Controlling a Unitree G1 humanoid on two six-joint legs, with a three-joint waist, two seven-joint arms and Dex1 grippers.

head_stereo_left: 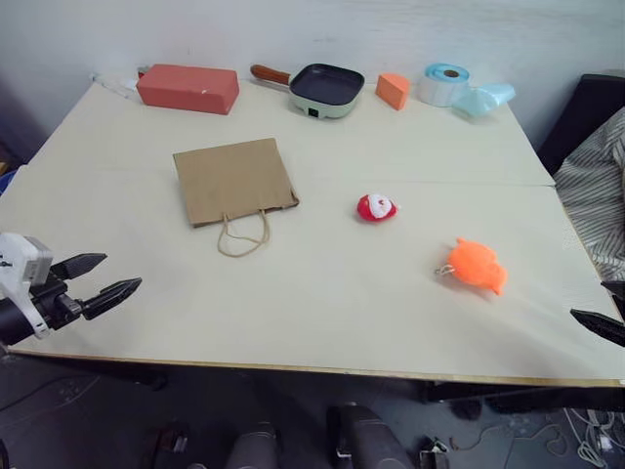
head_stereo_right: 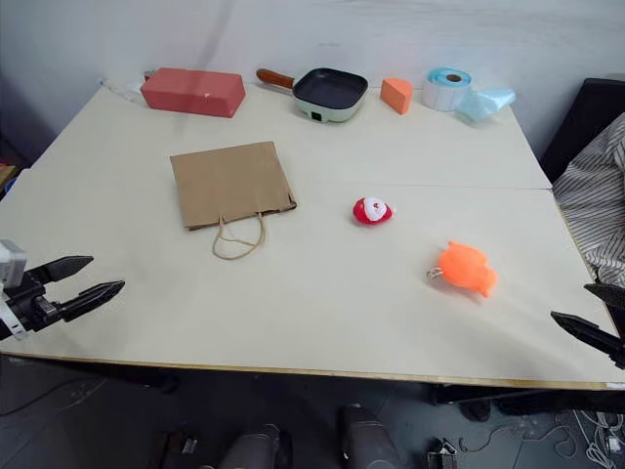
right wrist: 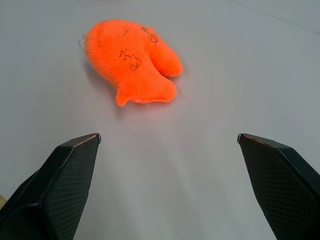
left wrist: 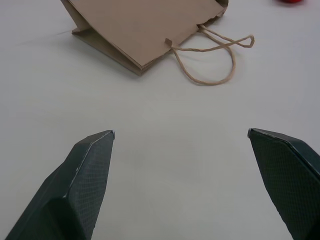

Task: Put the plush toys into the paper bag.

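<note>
My left hand point(head_stereo_left: 105, 277) is spread wide, empty, the paper bag point(head_stereo_left: 234, 180) flat ahead. My right hand point(right wrist: 167, 145), also wide and empty, faces the orange plush point(right wrist: 131, 59); red-and-white plush point(head_stereo_left: 376, 207) between. A flat-lying bag may refuse toys.

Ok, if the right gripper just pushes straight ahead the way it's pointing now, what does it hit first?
Most likely the orange plush toy: it lies on the table ahead of the open right gripper, slightly off centre, with nothing between. Depth is hard to judge.
</note>
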